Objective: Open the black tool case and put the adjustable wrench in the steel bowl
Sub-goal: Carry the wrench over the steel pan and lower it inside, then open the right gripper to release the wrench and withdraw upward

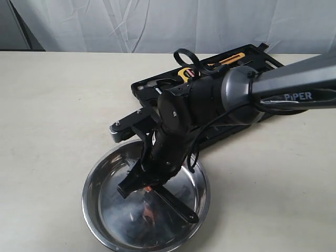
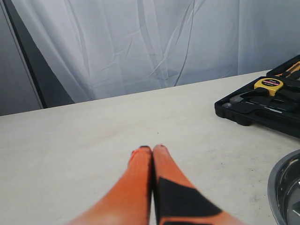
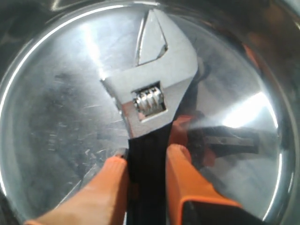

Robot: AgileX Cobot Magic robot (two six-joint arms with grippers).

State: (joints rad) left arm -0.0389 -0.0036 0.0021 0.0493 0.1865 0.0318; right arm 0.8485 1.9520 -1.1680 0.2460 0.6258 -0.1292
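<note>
The steel bowl (image 1: pixel 92 207) sits at the table's front, and its shiny bottom (image 3: pixel 56 117) fills the right wrist view. My right gripper (image 1: pixel 137 185) reaches down inside it, shut on the adjustable wrench (image 3: pixel 150 89). The orange fingers (image 3: pixel 180 164) clamp the black handle just behind the silver head. The handle (image 1: pixel 177 203) slants toward the front right over the bowl's bottom; whether it touches the steel I cannot tell. The black tool case (image 1: pixel 239 65) lies open behind the bowl, partly hidden by the right arm. My left gripper (image 2: pixel 152 149) is shut and empty above bare table, left of the case (image 2: pixel 262 105).
A yellow tape measure (image 2: pixel 269 83) and orange-handled tools (image 1: pixel 231 60) lie in the case's slots. A white curtain (image 1: pixel 157 21) hangs behind the table. The bowl's rim (image 2: pixel 276 187) shows at the edge of the left wrist view.
</note>
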